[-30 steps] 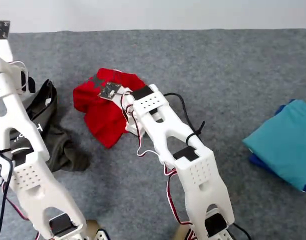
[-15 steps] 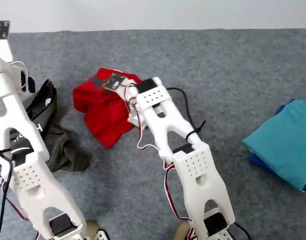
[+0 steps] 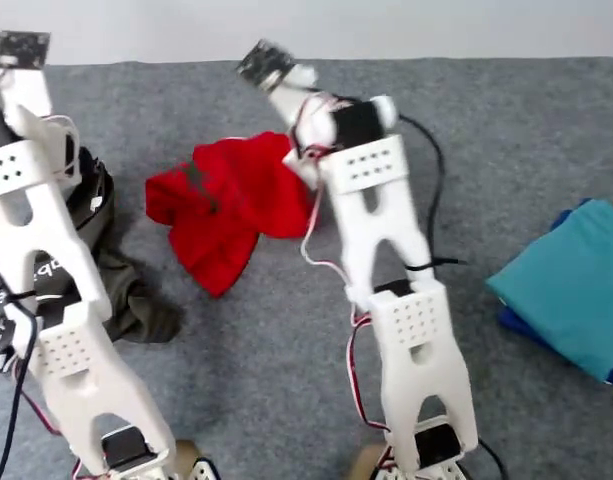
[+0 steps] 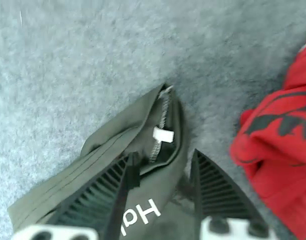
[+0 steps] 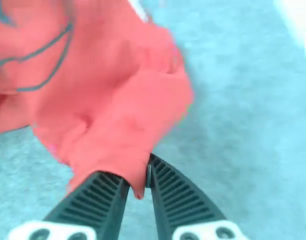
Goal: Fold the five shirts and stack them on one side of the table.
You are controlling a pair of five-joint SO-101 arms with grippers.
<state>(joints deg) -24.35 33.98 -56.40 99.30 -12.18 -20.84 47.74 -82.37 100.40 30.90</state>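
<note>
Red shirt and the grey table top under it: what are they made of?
The crumpled red fabric shirt looks like soft matte knit cloth, maybe cotton: it bunches in loose folds and droops from the right end effector. The grey table cover looks like felt or short carpet, by its fuzzy, speckled, dull surface; which one I cannot tell.

White lettering (image 4: 138, 216) is printed on the dark olive shirt (image 4: 108, 165), at the left of the frame in the high view. Only a fragment shows, and no whole word is legible. The neck tag (image 4: 163, 135) and the dark graphic (image 4: 277, 125) on the red shirt (image 3: 226, 205) show no legible characters.
</note>
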